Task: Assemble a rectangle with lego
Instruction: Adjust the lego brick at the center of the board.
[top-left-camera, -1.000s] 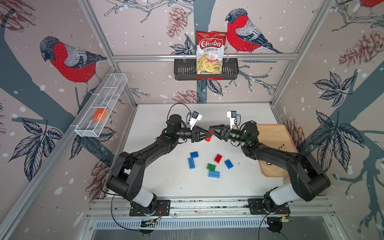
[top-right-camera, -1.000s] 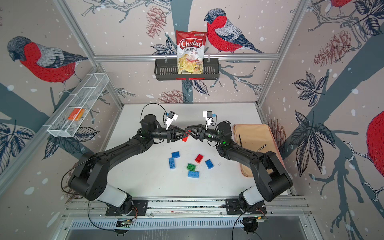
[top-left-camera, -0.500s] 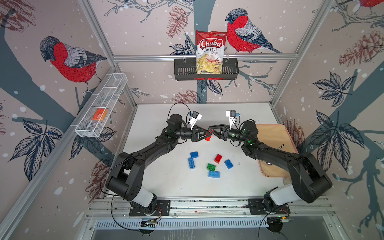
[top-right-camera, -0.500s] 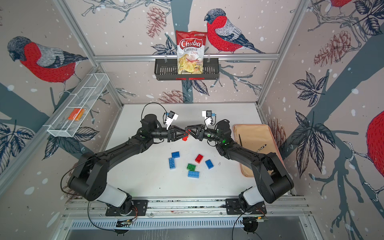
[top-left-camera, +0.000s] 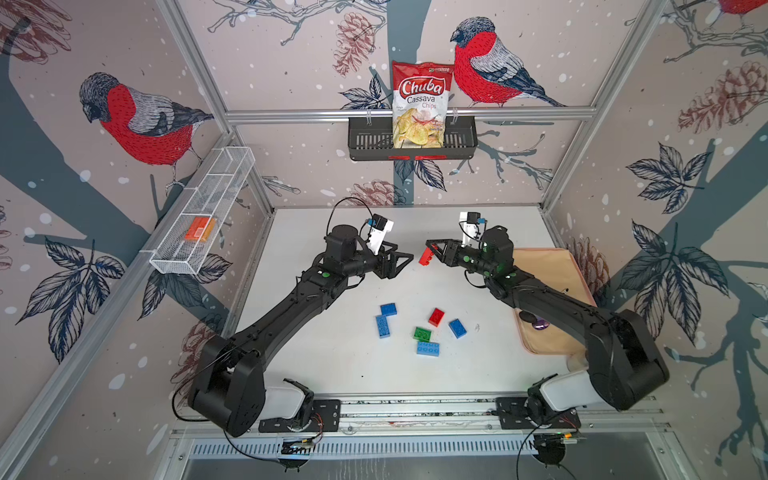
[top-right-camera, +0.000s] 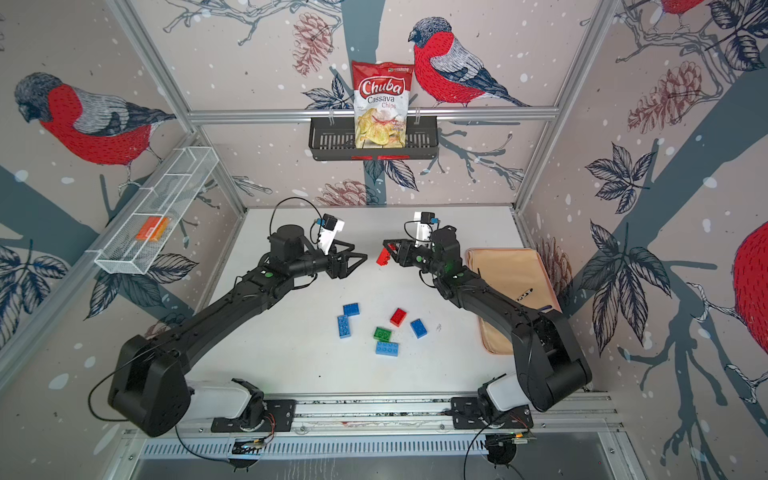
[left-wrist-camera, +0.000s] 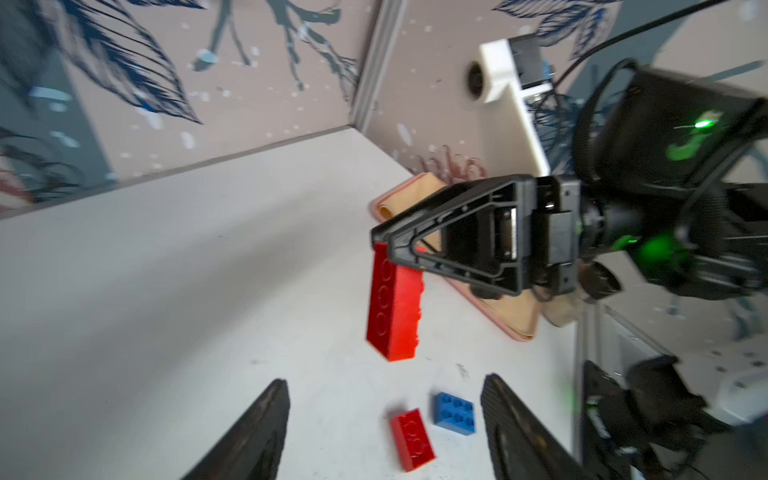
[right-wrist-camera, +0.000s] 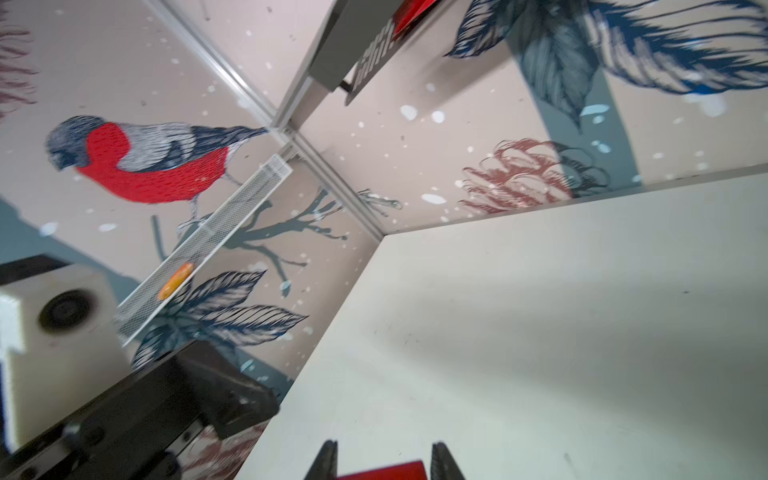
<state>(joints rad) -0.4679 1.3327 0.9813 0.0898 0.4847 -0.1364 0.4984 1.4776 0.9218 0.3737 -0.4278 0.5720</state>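
In both top views the white tabletop (top-left-camera: 316, 365) is walled by patterned panels at the back and both sides, with an aluminium rail along its front edge. Its far half behind the arms and the strip along the left wall lie open. The left gripper (top-left-camera: 408, 259) and right gripper (top-left-camera: 430, 249) face each other above the table's middle, near but apart.

The right gripper pinches a long red studded plastic brick (left-wrist-camera: 392, 307) by its upper end. In the left wrist view the brick hangs downward, clear of the table, its hollow round-tubed underside showing. The left gripper (left-wrist-camera: 385, 380) stands spread and holds nothing.

Six loose plastic bricks lie on the table between the two arms, towards the front:
- a dark blue square brick (top-left-camera: 388, 308) just beside a long light blue brick (top-left-camera: 382, 326)
- a short red brick (top-left-camera: 436, 316)
- a green square brick (top-left-camera: 422, 333) just beside a light blue oblong brick (top-left-camera: 428, 348)
- a mid-blue brick (top-left-camera: 457, 328)

A tan rectangular mat (top-left-camera: 552, 270) lies under the right arm. On the back wall a black slotted basket (top-left-camera: 365, 141) holds a red chips bag (top-left-camera: 419, 104). A white wire-mesh tray (top-left-camera: 232, 166) on the left wall holds an orange box (top-left-camera: 199, 228)
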